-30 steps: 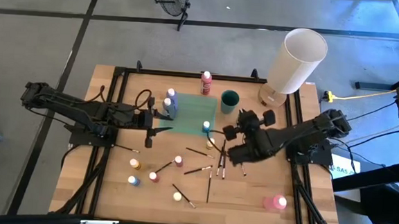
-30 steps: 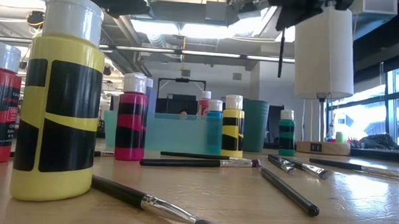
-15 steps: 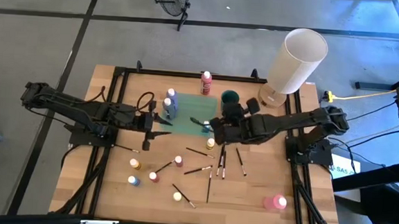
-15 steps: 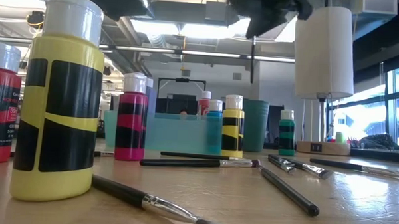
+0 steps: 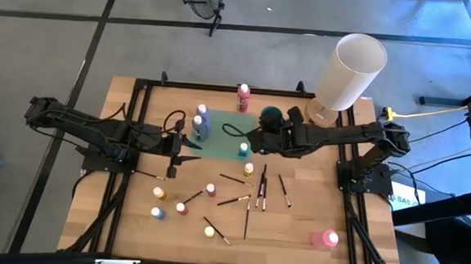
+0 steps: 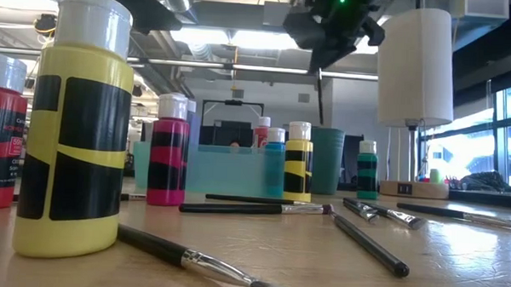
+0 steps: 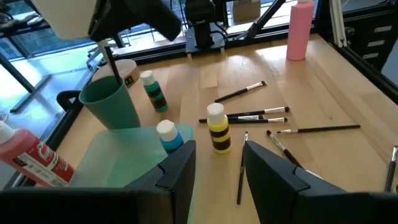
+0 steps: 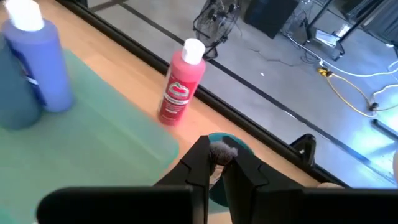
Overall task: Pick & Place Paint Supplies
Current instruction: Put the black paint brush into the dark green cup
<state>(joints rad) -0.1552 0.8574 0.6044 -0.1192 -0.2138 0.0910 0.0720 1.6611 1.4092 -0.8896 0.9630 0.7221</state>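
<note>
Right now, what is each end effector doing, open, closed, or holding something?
Left end effector: open, empty, beside the green mat.
Right end effector: closed on a brush, above the teal cup.

A yellow bottle [image 6: 75,129] with black bands and white cap, a teal cup [image 7: 112,102], a pale-green mat [image 5: 223,131].

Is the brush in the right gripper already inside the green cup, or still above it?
Still above it. In the low view the brush hangs upright from the right gripper, its lower end right at the rim of the green cup.
</note>
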